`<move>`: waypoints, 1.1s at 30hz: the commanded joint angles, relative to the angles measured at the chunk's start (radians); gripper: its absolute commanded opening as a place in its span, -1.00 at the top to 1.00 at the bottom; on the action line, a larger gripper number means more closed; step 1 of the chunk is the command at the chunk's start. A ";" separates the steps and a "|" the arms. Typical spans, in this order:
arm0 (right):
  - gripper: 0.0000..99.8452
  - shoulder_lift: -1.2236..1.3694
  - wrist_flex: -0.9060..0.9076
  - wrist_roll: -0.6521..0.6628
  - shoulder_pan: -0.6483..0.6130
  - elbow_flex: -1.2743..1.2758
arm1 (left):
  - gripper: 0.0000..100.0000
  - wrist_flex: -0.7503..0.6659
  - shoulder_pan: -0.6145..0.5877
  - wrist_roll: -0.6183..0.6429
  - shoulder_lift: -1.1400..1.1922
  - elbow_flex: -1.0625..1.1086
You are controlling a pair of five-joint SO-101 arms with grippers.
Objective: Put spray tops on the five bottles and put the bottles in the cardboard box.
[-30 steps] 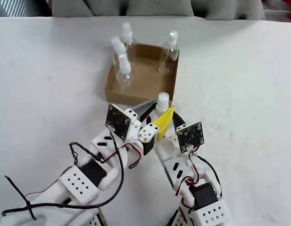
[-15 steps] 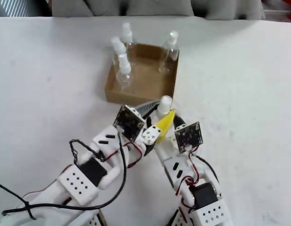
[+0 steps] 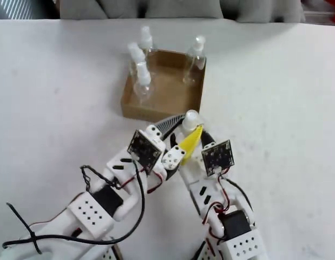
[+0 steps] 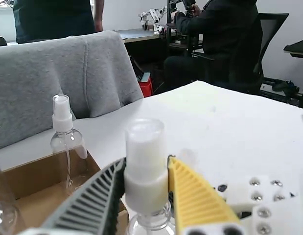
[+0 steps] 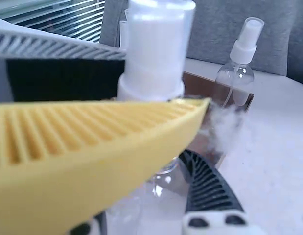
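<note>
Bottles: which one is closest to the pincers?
The bottle just outside the cardboard box's near wall, gripped by the left pincer; the other four stand farther back.

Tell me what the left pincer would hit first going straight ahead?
Probably the near corner of the cardboard box, beyond the spray top the left pincer grips; it might pass beside it over the table.

We see four clear bottles with white spray tops upright in the open cardboard box; the fifth bottle, also topped, is upright just outside its near wall.
</note>
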 commanded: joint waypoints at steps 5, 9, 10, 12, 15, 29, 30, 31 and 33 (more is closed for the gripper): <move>0.97 -0.024 -0.039 0.002 0.033 0.006 | 0.90 0.032 -0.008 -0.018 0.019 0.037; 0.97 -0.024 -0.039 0.002 0.033 0.006 | 0.60 0.034 -0.008 -0.011 0.019 0.037; 0.97 -0.024 -0.039 0.002 0.033 0.006 | 0.52 0.034 -0.008 -0.011 0.019 0.037; 0.97 -0.024 -0.039 0.002 0.033 0.006 | 0.41 0.034 -0.010 -0.011 0.019 0.037; 0.97 -0.024 -0.039 0.002 0.033 0.006 | 0.34 0.034 -0.012 -0.011 0.019 0.037; 0.97 -0.021 -0.039 0.002 0.031 0.006 | 0.34 0.224 -0.073 -0.017 0.016 -0.118; 0.97 -0.021 -0.039 0.002 0.031 0.006 | 0.34 0.249 -0.073 -0.017 0.016 -0.135; 0.97 -0.021 -0.039 0.002 0.031 0.006 | 0.34 0.269 -0.073 -0.017 0.016 -0.150; 0.97 -0.019 -0.039 0.002 0.031 0.006 | 0.34 0.287 -0.074 -0.011 -0.010 -0.169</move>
